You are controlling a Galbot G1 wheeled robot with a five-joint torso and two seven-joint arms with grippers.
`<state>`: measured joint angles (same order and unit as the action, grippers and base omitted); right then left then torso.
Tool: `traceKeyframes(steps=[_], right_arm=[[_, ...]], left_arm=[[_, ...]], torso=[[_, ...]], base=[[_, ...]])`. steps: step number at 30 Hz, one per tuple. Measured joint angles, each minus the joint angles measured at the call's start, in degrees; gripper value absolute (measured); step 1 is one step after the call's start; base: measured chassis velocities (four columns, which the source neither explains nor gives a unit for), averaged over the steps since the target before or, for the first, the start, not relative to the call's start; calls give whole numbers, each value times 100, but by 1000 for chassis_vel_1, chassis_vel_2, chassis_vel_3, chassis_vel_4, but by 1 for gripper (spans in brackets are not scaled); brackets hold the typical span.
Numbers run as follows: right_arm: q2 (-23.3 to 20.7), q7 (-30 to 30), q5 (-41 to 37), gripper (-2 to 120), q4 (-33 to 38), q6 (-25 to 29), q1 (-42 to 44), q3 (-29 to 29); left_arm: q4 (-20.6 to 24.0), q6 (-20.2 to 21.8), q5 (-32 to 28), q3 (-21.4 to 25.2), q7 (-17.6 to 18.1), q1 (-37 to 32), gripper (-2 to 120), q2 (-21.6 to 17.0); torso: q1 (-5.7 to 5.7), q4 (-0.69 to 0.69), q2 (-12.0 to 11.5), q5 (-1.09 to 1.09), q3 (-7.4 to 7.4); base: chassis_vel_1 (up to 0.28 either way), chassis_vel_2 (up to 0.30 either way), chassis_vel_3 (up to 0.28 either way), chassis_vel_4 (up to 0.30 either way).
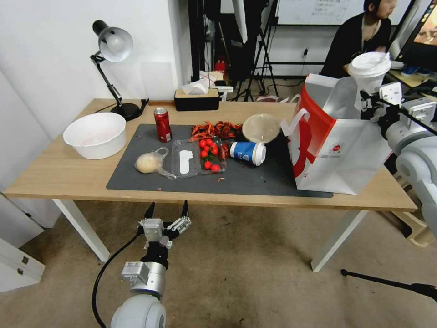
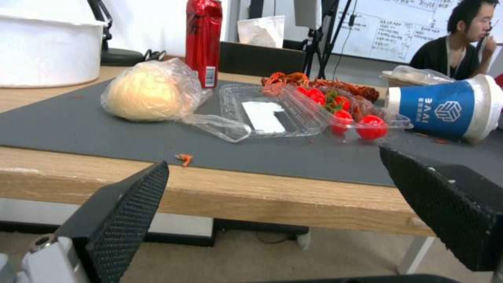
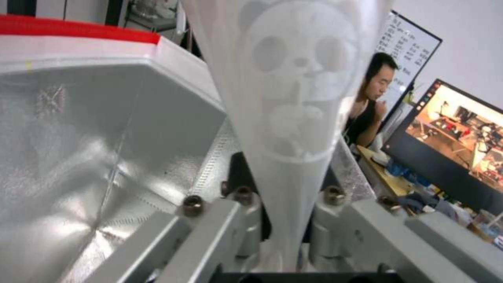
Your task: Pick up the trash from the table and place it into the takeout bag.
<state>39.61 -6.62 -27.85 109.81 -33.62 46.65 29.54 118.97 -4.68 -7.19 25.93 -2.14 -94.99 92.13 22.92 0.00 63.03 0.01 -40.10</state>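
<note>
Left pincer: spread empty below the desk edge. Right pincer: clamped on clear plastic cup above takeout bag; release is best made well inside the opening.

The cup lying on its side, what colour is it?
The cup is blue with a white lid, clearest in the left wrist view.

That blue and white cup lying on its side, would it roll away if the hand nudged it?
Probably. The blue-and-white cup lies sideways on the flat mat, so it could roll, likely curving since it tapers. It looks like light paper, easily squashed.
</note>
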Motion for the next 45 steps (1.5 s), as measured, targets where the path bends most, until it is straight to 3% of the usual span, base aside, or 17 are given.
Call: traceKeyframes(steps=[3, 5, 6, 11, 14, 19, 22, 26, 38, 41, 43, 45], right_arm=[[-102, 104, 55, 24, 2, -45, -17, -16], [-135, 116, 55, 27, 3, -62, -35, -21], [-182, 127, 56, 36, 6, -80, -62, -25], [-246, 128, 40, 48, 28, -91, -92, -23], [-311, 141, 24, 64, 62, -128, -117, 1], [-367, 239, 24, 76, 80, -176, -114, 39], [-426, 327, 111, 93, 68, -204, -74, 63], [-453, 393, 185, 99, 59, -205, -26, 98], [-467, 374, 183, 100, 57, -139, -5, 171], [-440, 230, -96, 100, 84, 105, -3, 200], [-287, -184, -1268, 100, 362, 785, 166, 305], [-234, -250, -1555, 100, 452, 961, 269, 346]], left_arm=[[0, -7, -2, -1, -2, -2, 100, 0], [0, -12, -3, -2, -2, -2, 100, 0], [-1, -24, -4, -5, -2, -1, 100, 0], [-3, -29, -5, -16, -3, 0, 100, 0], [-5, -30, -5, -29, -8, 13, 100, 0], [-9, -30, -5, -45, -12, 15, 100, 0], [-18, -30, -4, -48, -15, 17, 100, 0], [-29, -40, -4, -48, -16, 19, 100, 0], [-48, -45, -4, -52, -22, 44, 100, 0], [-53, -45, -4, -53, -25, 53, 100, 0], [-53, -45, -5, -47, -32, 66, 100, 0], [-54, -45, -7, -44, -32, 68, 100, 0]], torso=[[0, 0, 0, 0, 0], [0, 0, 0, -1, 0], [0, 0, 0, -1, 0], [0, 0, 0, -1, 0], [0, 0, -1, -1, 0], [0, -1, -1, -1, 0], [0, 0, -1, -1, 0], [0, -1, -1, -1, 0], [0, 0, -1, -1, 0], [0, -1, -1, -1, 0], [0, 1, -1, -2, 0], [0, 0, -1, -2, 0]], base=[[0, 0, 0, 0], [0, 0, 0, 0], [0, 0, 0, 0], [0, 0, 0, 0], [0, 0, 0, 0], [0, 0, 0, 0], [0, 0, 0, 0], [0, 0, 0, 0], [0, 0, 0, 0], [0, 0, 0, 0], [0, 0, 0, 0], [0, 0, 0, 0]])
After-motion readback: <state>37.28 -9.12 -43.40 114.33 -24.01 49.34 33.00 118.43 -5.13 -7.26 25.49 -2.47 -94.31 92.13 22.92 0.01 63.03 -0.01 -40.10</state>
